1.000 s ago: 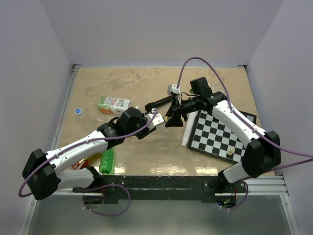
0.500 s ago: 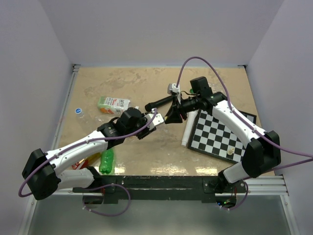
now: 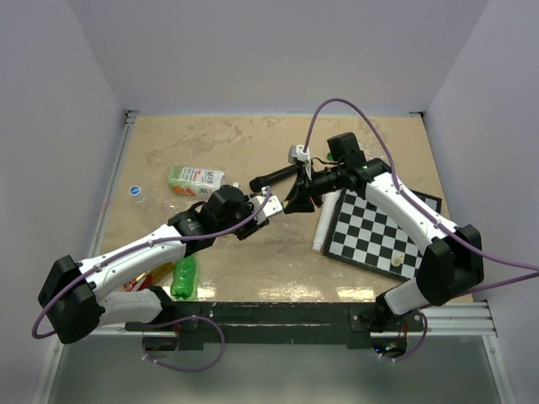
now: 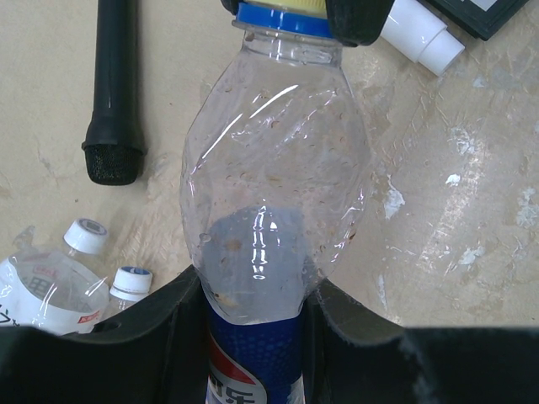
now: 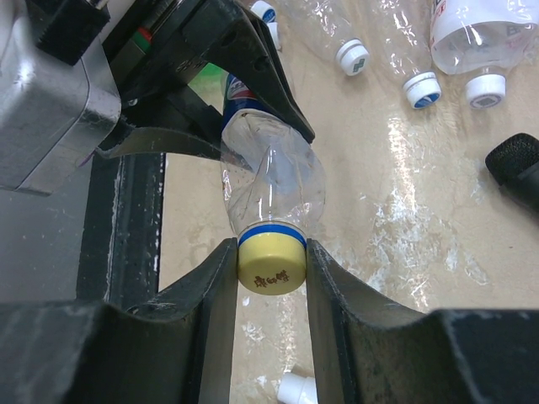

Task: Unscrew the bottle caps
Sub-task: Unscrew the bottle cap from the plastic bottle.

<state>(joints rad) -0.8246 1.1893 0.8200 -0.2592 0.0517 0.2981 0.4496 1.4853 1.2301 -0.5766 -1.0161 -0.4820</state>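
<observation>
1. At the near edge of the table (image 3: 253, 252), a green bottle (image 3: 184, 276) is lying beside the left arm.
2. The left gripper (image 4: 253, 311) is clamping the lower body of a clear Pepsi bottle (image 4: 274, 168), its jaws pressing on both sides of the blue label (image 4: 253, 362). The label is showing a red-and-white mark and white characters, cut off by the frame edge.
3. The bottle is hanging sideways above mid-table, neck pointing at the right arm.
4. The right gripper (image 5: 271, 252) is pinching the yellow cap (image 5: 271, 263), which is sitting on the neck above a blue ring. Dark lettering on the cap top is plainly visible.
5. Farther back, a chessboard (image 3: 383, 227), a black microphone (image 3: 274, 177) and a clear plastic bottle with a white-and-green label (image 3: 195, 179) are lying flat; the label's print is illegible.
</observation>
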